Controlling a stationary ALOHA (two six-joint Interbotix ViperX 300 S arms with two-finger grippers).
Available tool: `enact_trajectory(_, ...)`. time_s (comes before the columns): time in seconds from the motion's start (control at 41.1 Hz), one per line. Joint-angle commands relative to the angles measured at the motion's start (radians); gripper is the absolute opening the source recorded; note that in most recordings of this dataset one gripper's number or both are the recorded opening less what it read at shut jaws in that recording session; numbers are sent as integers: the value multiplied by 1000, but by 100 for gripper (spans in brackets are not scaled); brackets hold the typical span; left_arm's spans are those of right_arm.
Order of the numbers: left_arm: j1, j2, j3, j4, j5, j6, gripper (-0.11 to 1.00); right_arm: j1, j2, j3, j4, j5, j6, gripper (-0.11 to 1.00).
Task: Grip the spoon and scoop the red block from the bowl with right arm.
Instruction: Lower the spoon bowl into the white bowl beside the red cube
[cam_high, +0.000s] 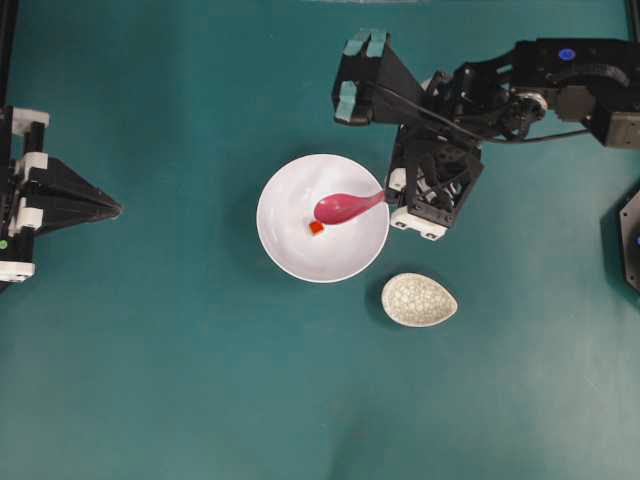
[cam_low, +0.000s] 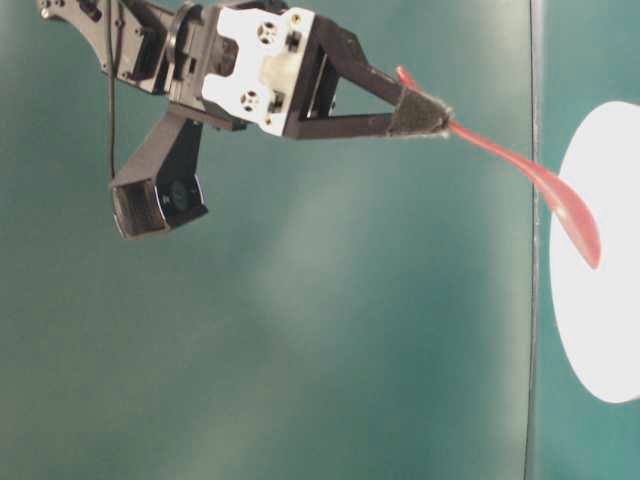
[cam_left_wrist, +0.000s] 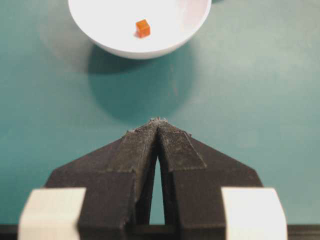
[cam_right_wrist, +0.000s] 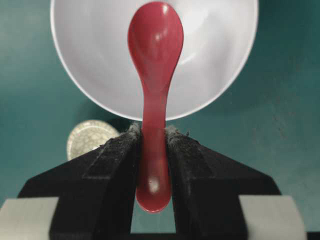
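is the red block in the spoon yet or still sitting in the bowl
Still in the bowl. The red block sits on the bowl's floor beside the spoon, whose scoop is empty in the right wrist view.

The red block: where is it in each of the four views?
Overhead: red block in the bowl, beside the spoon scoop.
Table-level: not visible.
Left wrist: top centre, inside the bowl.
Right wrist: not visible.
Shared landmark: the white bowl.

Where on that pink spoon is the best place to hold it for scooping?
By the handle end, as the right gripper does now: jaws pinch the narrow, straight handle of the spoon from both sides, coming from outside the bowl, leaving the scoop free to reach the red block.
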Motion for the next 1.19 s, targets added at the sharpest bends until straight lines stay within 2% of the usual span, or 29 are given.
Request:
enact_trajectory(0.0,2,3,-25,2,-5,0,0,5,-3,-40,-6,15,3,25)
enact_trajectory(0.365,2,3,-25,3,-5,0,0,18,32,-64,-9,87,6,25)
enact_trajectory(1.166,2,3,-25,3,-11,0,0,46,156,-133,-41,74,-3,25)
